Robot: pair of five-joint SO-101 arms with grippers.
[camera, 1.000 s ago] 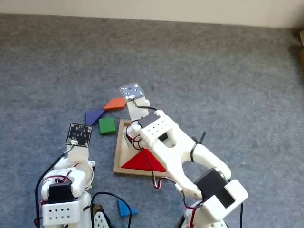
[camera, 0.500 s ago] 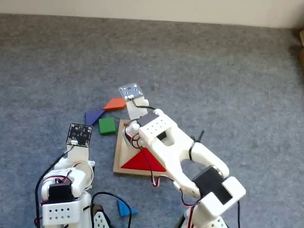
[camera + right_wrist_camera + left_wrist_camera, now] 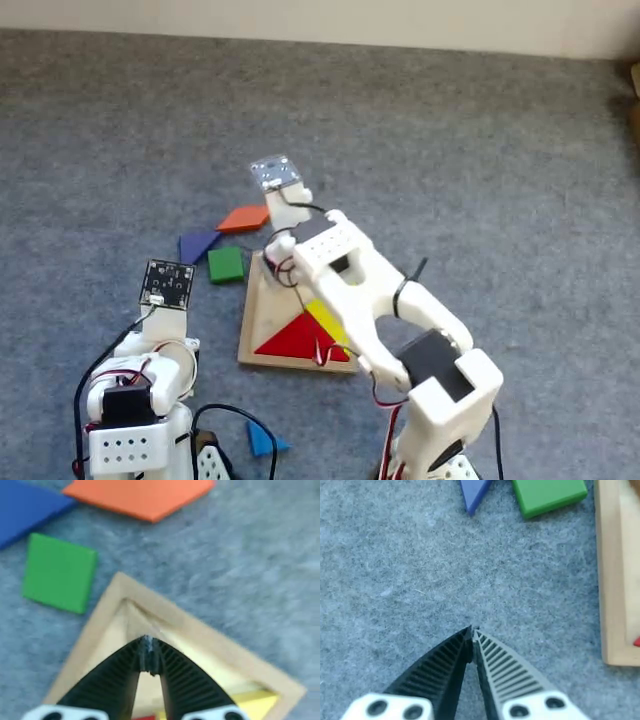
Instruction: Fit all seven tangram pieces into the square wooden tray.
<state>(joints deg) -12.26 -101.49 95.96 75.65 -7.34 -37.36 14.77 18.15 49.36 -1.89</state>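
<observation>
The square wooden tray (image 3: 251,322) holds a red triangle (image 3: 293,340) and a yellow piece (image 3: 325,320). Beyond its far corner lie an orange parallelogram (image 3: 243,218), a blue triangle (image 3: 197,245) and a green square (image 3: 226,264). A small blue triangle (image 3: 262,438) lies near the arms' bases. My right gripper (image 3: 148,656) is shut and empty over the tray's far corner (image 3: 200,625), with the green square (image 3: 59,572) and orange parallelogram (image 3: 140,495) beyond it. My left gripper (image 3: 472,630) is shut and empty above the carpet, short of the green square (image 3: 547,495).
Grey carpet covers the whole work area. The right arm (image 3: 370,300) stretches across the tray and hides part of its inside. The left arm (image 3: 140,380) stands at the lower left. The tray's rim (image 3: 612,580) lies beside the left gripper.
The right arm has swung and stretched farther away over the tray's far corner, and the yellow piece in the tray has come into sight. The left arm has not moved.
</observation>
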